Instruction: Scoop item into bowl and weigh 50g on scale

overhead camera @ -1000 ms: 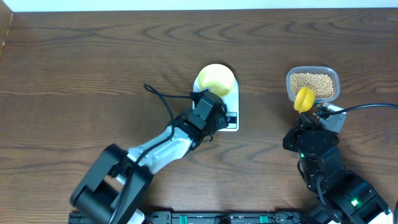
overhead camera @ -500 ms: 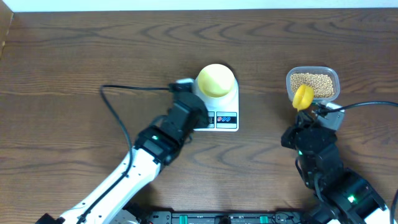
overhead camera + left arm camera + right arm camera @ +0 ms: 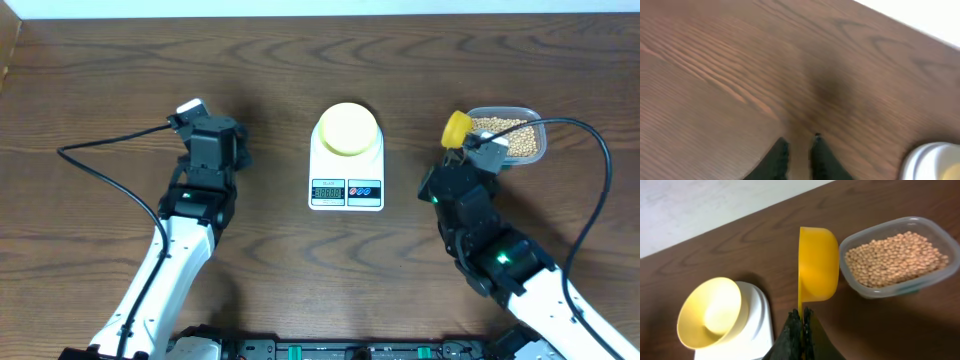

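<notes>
Currently holding yellow scoop [image 3: 817, 265] by its thin handle, right gripper [image 3: 801, 314] pinched on it, cup tipped on edge betw. tub [image 3: 935, 270] and bowl [image 3: 710, 311]. Beans [image 3: 892, 259] sit loose in tub, right of scale [image 3: 346, 172]; bowl rests on scale platform. Probably light, hard, rolly: best dug w/ scoop, kept level. Left gripper [image 3: 799, 150] nearly closed, empty, over bare bench [image 3: 715, 75].

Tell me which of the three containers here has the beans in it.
The clear plastic tub, right of the yellow scoop, holds the beans. The pale yellow bowl on the scale looks empty, and so does the scoop.
</notes>
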`<action>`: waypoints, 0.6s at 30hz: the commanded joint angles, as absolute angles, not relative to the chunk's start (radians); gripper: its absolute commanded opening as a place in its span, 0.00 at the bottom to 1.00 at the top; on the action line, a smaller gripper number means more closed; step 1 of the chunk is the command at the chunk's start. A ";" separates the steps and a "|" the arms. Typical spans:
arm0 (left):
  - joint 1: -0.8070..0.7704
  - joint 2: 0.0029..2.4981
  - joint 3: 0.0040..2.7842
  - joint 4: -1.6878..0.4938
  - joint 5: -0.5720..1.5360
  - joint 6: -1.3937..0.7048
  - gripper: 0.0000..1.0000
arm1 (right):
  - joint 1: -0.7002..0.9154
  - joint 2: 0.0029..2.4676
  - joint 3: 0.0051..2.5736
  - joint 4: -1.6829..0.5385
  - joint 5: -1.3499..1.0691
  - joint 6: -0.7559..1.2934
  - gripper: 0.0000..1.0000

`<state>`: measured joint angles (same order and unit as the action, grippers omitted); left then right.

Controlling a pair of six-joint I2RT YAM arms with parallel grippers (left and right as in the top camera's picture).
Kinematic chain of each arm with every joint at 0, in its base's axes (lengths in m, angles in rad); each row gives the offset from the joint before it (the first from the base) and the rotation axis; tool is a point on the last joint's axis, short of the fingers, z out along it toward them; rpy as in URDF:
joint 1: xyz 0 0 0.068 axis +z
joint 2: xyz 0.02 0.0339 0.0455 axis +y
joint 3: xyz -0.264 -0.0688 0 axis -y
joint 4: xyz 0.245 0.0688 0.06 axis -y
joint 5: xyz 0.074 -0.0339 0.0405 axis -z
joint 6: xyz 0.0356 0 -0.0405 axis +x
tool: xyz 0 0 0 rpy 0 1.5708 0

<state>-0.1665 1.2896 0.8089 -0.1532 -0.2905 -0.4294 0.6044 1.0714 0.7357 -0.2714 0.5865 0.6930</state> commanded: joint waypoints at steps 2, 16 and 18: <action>-0.150 1.299 0.819 -0.151 -0.308 -0.262 0.25 | 0.547 1.105 0.740 -0.219 0.507 0.758 0.01; -0.152 1.365 0.819 -0.125 -0.298 -0.264 0.28 | 0.452 1.103 0.740 -0.250 -0.143 0.720 0.01; -0.152 1.365 0.819 -0.129 -0.271 -0.266 0.28 | 0.453 1.103 0.740 -0.280 -0.226 0.717 0.01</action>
<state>-0.1551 1.3636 0.8089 -0.1295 -0.2920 -0.2825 0.4576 1.1061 0.7357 -0.2520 0.0265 0.7334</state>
